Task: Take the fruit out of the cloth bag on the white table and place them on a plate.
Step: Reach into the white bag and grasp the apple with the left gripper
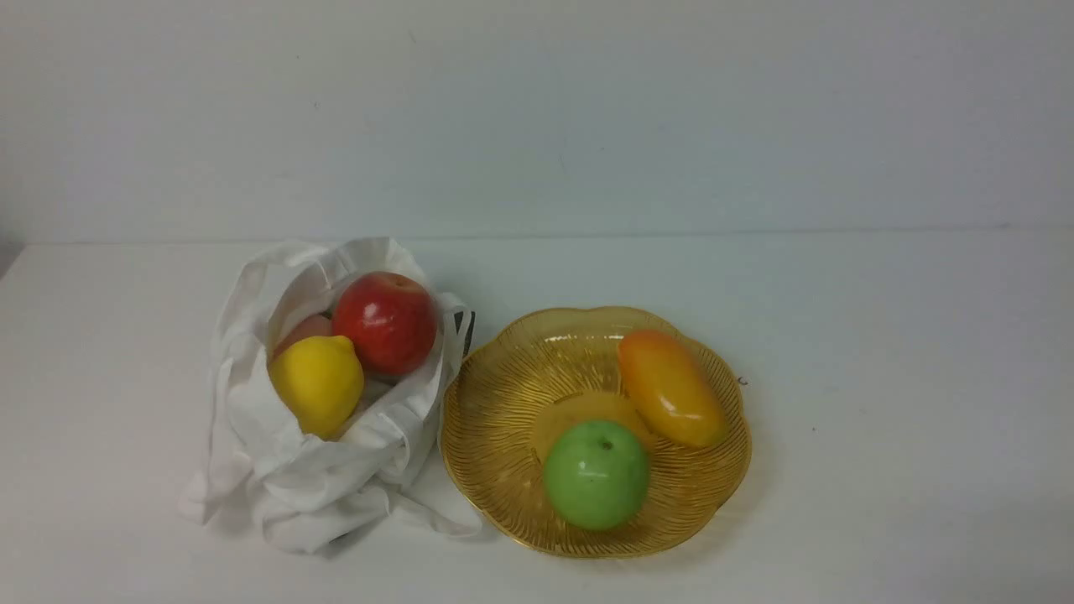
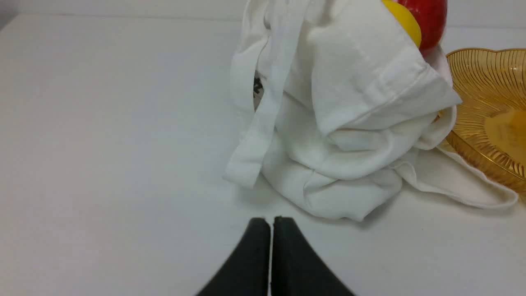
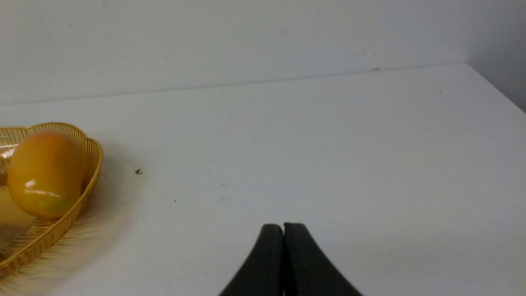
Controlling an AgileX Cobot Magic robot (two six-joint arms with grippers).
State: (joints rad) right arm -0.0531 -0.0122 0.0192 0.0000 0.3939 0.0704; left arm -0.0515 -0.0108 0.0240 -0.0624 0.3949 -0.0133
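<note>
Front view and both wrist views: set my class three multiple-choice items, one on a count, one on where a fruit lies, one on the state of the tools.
1. How many fruits show in the cloth bag? A) one B) three C) five
2. Where does the green apple lie? A) in the bag B) on the plate C) beside the plate
3. How do the left tool and right tool stand? A) both shut, empty B) both wide open C) one shut on a fruit

1 B: a red apple, a lemon and a peach show at its mouth.
2 B: it rests in the dish by the orange fruit.
3 A: each wrist view shows the fingers pressed together with nothing between.
</note>
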